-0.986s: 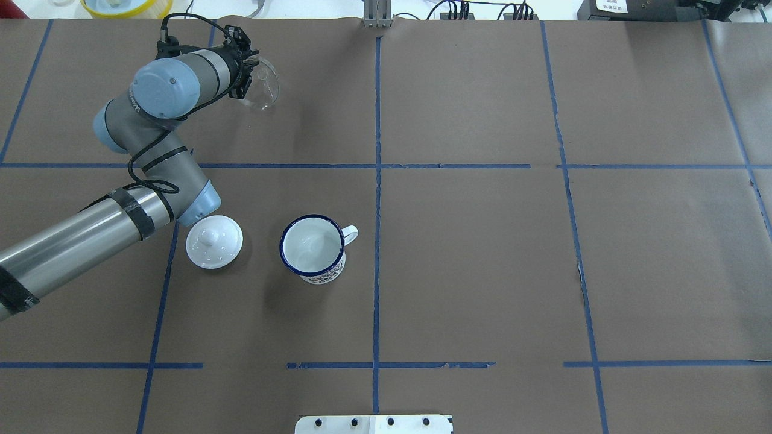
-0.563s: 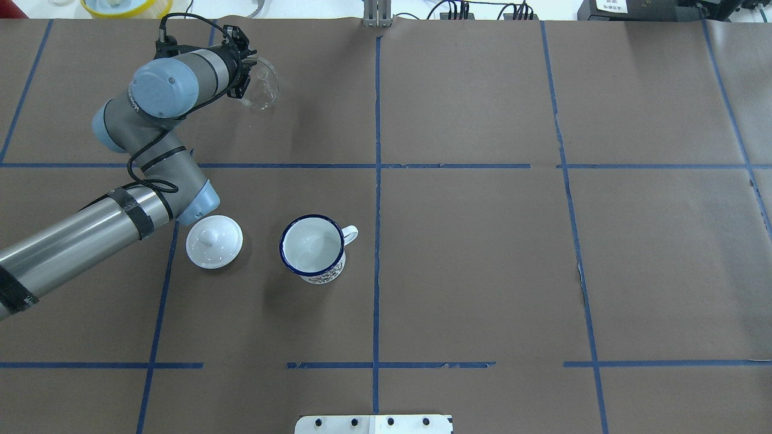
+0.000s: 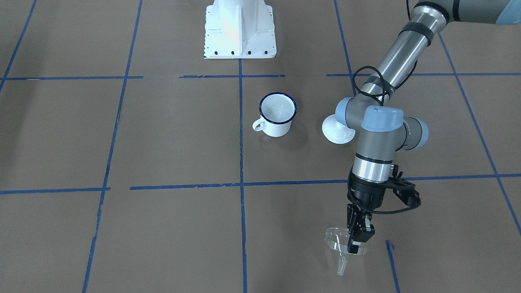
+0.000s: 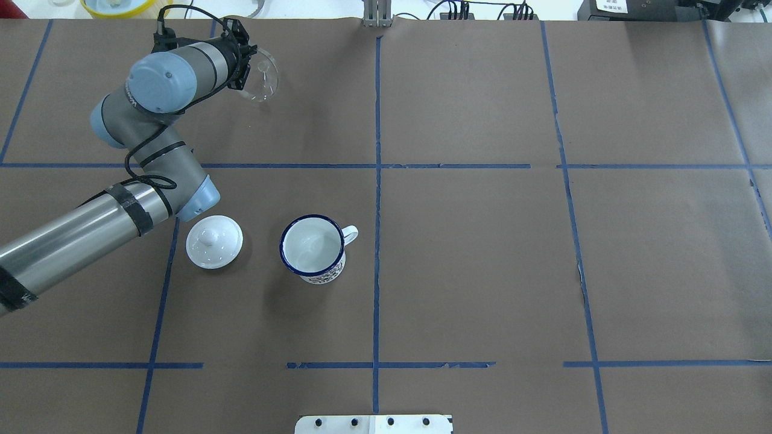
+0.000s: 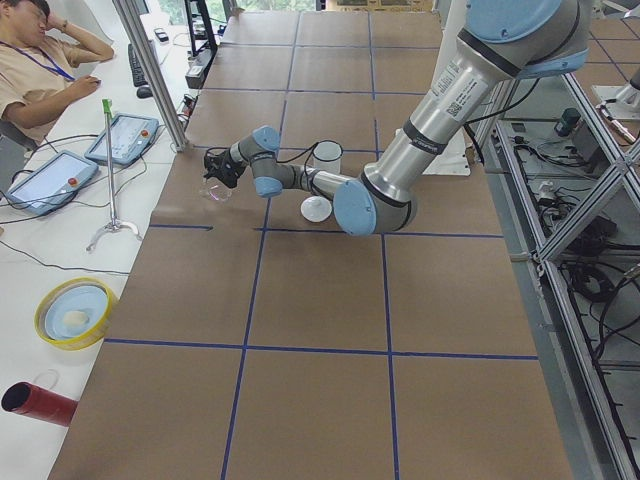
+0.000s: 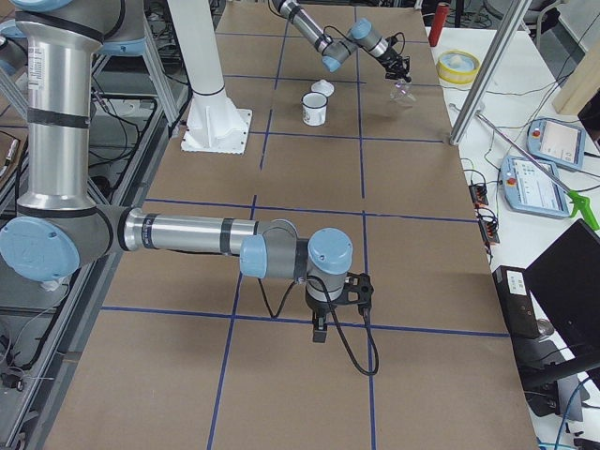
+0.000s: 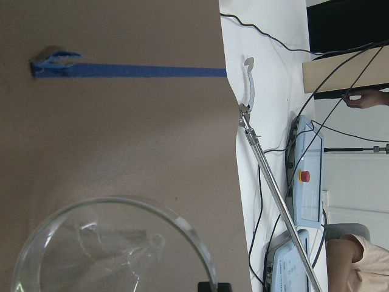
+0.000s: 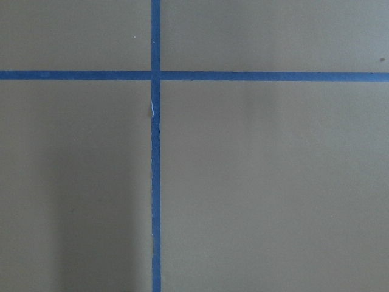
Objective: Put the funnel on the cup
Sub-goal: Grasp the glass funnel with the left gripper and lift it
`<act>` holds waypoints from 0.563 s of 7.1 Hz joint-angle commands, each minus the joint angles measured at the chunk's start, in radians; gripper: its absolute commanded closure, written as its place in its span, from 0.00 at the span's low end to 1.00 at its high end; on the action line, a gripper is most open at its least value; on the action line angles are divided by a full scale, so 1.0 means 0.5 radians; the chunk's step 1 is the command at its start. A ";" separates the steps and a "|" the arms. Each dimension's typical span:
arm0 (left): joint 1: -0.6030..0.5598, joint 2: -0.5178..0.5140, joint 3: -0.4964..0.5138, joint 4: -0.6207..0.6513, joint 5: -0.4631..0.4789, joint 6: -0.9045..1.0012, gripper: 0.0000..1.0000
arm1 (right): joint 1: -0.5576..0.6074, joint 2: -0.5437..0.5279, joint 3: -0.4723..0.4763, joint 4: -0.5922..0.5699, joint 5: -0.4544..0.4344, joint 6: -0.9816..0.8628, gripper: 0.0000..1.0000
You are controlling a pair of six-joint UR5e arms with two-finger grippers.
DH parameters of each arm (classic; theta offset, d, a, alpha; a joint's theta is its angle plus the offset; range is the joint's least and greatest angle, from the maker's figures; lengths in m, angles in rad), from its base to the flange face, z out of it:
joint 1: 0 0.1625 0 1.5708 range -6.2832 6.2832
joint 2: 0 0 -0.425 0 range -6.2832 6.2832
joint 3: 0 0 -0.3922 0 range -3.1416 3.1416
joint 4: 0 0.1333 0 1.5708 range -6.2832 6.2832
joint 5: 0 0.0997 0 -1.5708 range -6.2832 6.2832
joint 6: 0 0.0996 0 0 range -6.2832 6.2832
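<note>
The clear funnel [image 4: 265, 75] hangs upright, spout down, off the table at the far left, with its rim pinched in my left gripper [image 4: 244, 60]. In the front-facing view the gripper [image 3: 358, 238] is shut on the funnel's rim [image 3: 336, 240]. The left wrist view shows the funnel's cone [image 7: 109, 249] from above. The white cup [image 4: 312, 247] with a blue rim stands upright and empty near the table's middle, well apart from the funnel; it also shows in the front-facing view [image 3: 278, 114]. My right gripper [image 6: 319, 328] shows only in the exterior right view, low over bare table; it is open.
A round white lid [image 4: 214, 241] with a knob lies just left of the cup, under my left forearm. A yellow bowl [image 4: 120, 6] sits beyond the table's far edge. A metal post [image 5: 150, 70] stands near the funnel. The robot's base [image 3: 240, 28] is at the near edge.
My left gripper has carried the funnel a little farther from the robot, up in the overhead view. The cup and lid have not moved.
</note>
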 commanded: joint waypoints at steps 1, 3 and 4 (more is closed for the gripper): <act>-0.043 0.005 -0.358 0.170 -0.080 0.059 1.00 | 0.000 0.000 0.000 0.000 0.000 0.000 0.00; -0.049 0.012 -0.943 0.836 -0.474 0.066 1.00 | 0.000 0.000 0.000 0.000 0.000 0.000 0.00; -0.043 -0.001 -1.250 1.220 -0.576 0.069 1.00 | 0.000 0.000 0.000 0.000 0.000 0.000 0.00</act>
